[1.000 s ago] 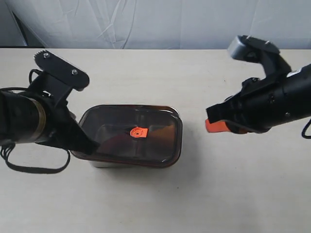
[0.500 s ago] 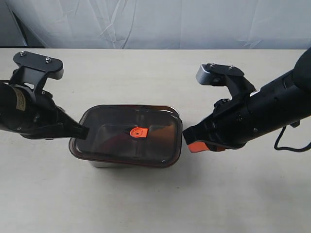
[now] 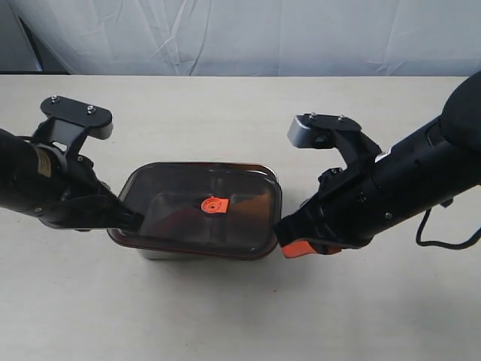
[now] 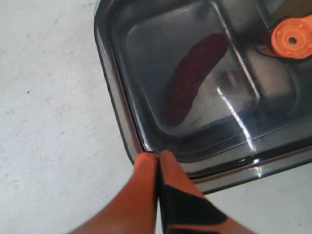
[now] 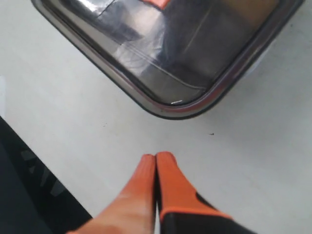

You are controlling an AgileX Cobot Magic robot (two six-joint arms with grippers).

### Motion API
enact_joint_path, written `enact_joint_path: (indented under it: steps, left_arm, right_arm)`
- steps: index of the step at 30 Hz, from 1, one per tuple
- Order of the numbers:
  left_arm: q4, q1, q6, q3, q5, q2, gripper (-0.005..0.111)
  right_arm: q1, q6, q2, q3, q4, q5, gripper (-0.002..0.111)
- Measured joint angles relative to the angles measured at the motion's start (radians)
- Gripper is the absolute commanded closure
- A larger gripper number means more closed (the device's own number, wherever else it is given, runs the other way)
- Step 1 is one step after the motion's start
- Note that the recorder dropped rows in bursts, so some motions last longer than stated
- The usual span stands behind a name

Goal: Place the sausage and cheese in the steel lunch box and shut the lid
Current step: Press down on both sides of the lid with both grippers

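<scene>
The dark smoky lid (image 3: 199,210) with its orange valve tab (image 3: 215,204) lies on the steel lunch box (image 3: 161,254) in the middle of the table. Through the lid the red sausage (image 4: 192,78) shows in one compartment; the cheese shows as an orange patch in the right part. My left gripper (image 4: 158,155) is shut, its tips above the lid's left corner rim (image 4: 139,146). My right gripper (image 5: 156,157) is shut and empty, a short way off the lid's right corner (image 5: 185,108). In the exterior view the right fingertips (image 3: 297,248) sit just beside the box.
Pale tabletop (image 3: 225,316) surrounds the box. A white cloth backdrop (image 3: 240,37) hangs behind the table's far edge. Both black arms flank the box, left arm (image 3: 45,184) and right arm (image 3: 391,188).
My right gripper has come leftward and down to the box's right corner. My left gripper has swung in until its tips are above the lid's left edge.
</scene>
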Motion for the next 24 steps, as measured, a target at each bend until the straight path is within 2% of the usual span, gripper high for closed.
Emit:
enact_joint_path:
  steps: [11,24]
  left_arm:
    - [0.000,0.000,0.000,0.000,-0.028,0.058,0.106]
    - [0.000,0.000,0.000,0.000,-0.047,0.058,0.106]
  right_arm:
    - [0.049,0.006,0.004,0.000,0.000,0.027,0.108]
    - [0.049,0.015,0.057,0.000,0.048,0.052,0.108]
